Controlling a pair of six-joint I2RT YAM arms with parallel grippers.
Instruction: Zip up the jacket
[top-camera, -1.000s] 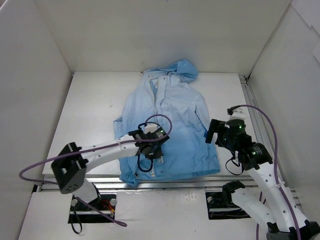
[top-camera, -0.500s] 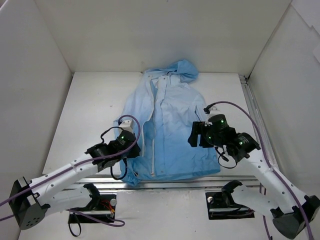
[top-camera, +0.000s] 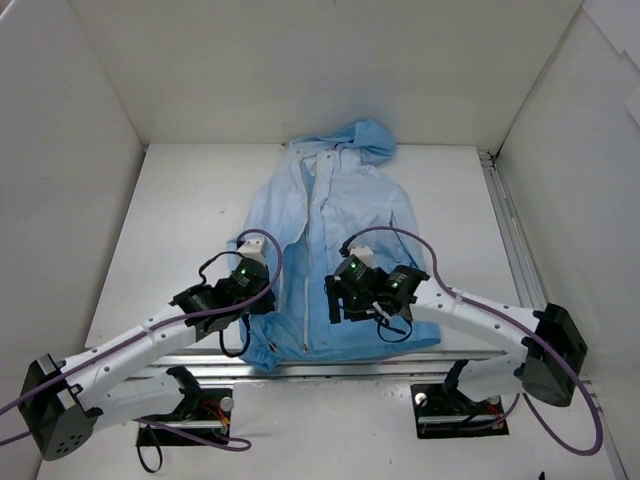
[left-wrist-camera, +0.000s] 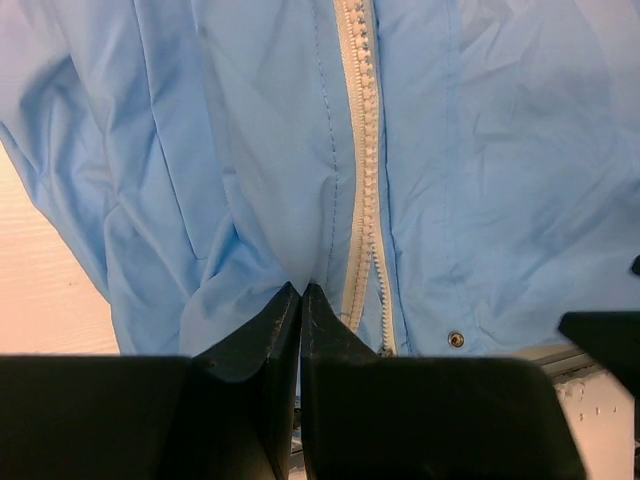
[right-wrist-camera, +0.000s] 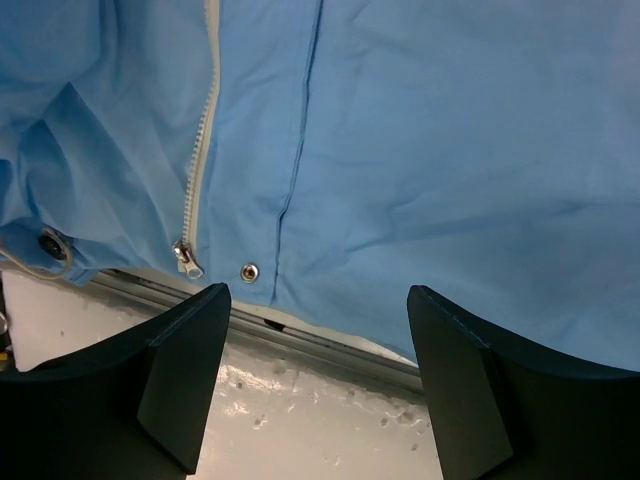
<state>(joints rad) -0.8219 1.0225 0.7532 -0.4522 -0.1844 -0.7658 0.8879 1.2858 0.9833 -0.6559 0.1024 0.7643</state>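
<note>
The jacket (top-camera: 350, 215) is lying flat on the table (top-camera: 180, 220), long axis 6-to-12 o'clock, hood pointing at 12. The left gripper (left-wrist-camera: 300, 295) is pinching its fabric; the right gripper (right-wrist-camera: 317, 295) is hovering, jaws apart.

— What was the work surface?
— A white table (top-camera: 180, 220), plain and matte.
— And around it?
— White panels: a back wall (top-camera: 320, 70), a left wall (top-camera: 60, 180) and a right wall (top-camera: 580, 170).
— Any metal?
— A silvery near rail (top-camera: 330, 367) ran along the table's front edge, and a side rail (top-camera: 505, 230) ran along its right edge.
</note>
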